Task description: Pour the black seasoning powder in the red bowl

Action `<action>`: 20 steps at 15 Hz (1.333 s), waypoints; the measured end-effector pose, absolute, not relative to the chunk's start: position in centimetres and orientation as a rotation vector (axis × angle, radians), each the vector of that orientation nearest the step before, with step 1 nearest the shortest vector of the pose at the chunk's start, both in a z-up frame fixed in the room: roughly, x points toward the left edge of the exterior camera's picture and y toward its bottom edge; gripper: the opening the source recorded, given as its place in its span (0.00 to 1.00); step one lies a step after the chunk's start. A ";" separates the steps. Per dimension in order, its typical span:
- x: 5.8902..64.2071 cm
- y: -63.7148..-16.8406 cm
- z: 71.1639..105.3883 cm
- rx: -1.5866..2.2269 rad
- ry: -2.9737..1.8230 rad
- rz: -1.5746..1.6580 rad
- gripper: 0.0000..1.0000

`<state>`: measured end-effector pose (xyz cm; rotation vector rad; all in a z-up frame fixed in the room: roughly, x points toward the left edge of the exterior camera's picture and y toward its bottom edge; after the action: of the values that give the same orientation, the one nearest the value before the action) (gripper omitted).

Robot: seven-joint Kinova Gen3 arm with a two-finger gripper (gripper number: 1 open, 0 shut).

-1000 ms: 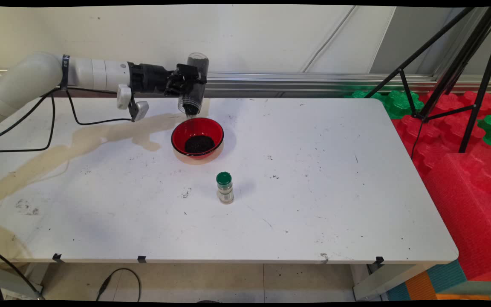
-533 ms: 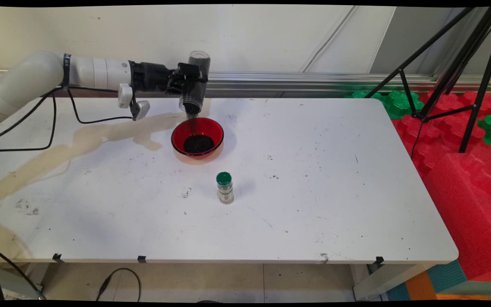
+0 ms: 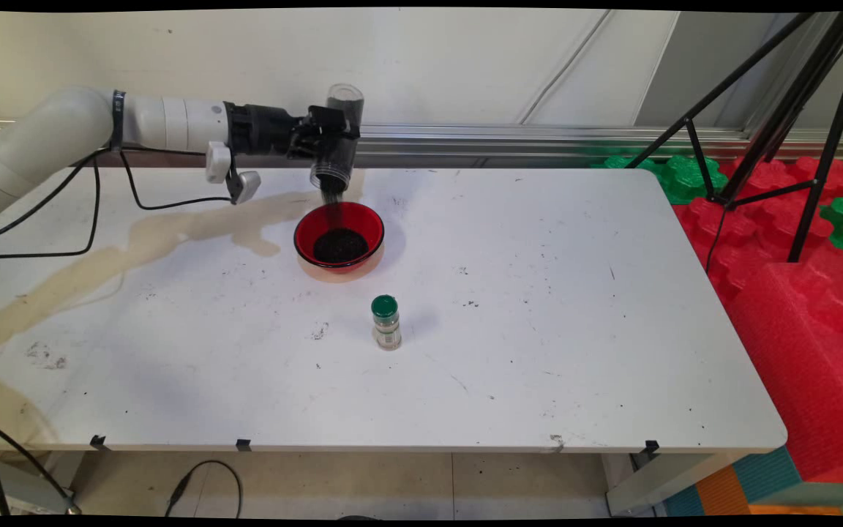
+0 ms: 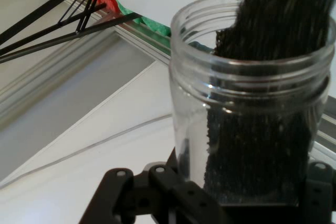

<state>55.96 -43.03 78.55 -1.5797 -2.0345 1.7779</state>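
Note:
My gripper (image 3: 325,139) is shut on a clear plastic jar (image 3: 337,137), turned mouth-down above the far rim of a red bowl (image 3: 372,226). Dark grains stream from the jar's mouth into the bowl, where a black heap (image 3: 339,245) lies. In the hand view the jar (image 4: 247,114) fills the right half of the picture, with dark grains sliding along its wall and out past its threaded rim, and the gripper (image 4: 220,198) clamps it from below. A small spice bottle with a green cap (image 3: 386,322) stands upright on the table in front of the bowl.
The white table (image 3: 538,329) bears the arm's brownish shadow (image 3: 136,245) at its left. Black tripod legs (image 3: 780,110) and red and green foam blocks (image 3: 795,241) stand to the right. Black cables (image 3: 92,212) hang from the arm.
The jar and hand have shifted slightly right and upward while grains keep pouring. The black heap in the bowl has grown.

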 end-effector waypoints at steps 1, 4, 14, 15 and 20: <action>55.9 -43.1 78.6 -1.581 -2.033 1.779 0.00; 55.9 -43.2 78.6 -1.586 -2.031 1.781 0.00; 55.9 -43.6 78.5 -1.601 -2.022 1.785 0.00; 55.9 -43.7 78.5 -1.604 -2.021 1.785 0.00; 55.9 -43.7 78.5 -1.616 -2.013 1.785 0.00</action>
<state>55.89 -43.69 78.51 -1.6160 -2.0134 1.7846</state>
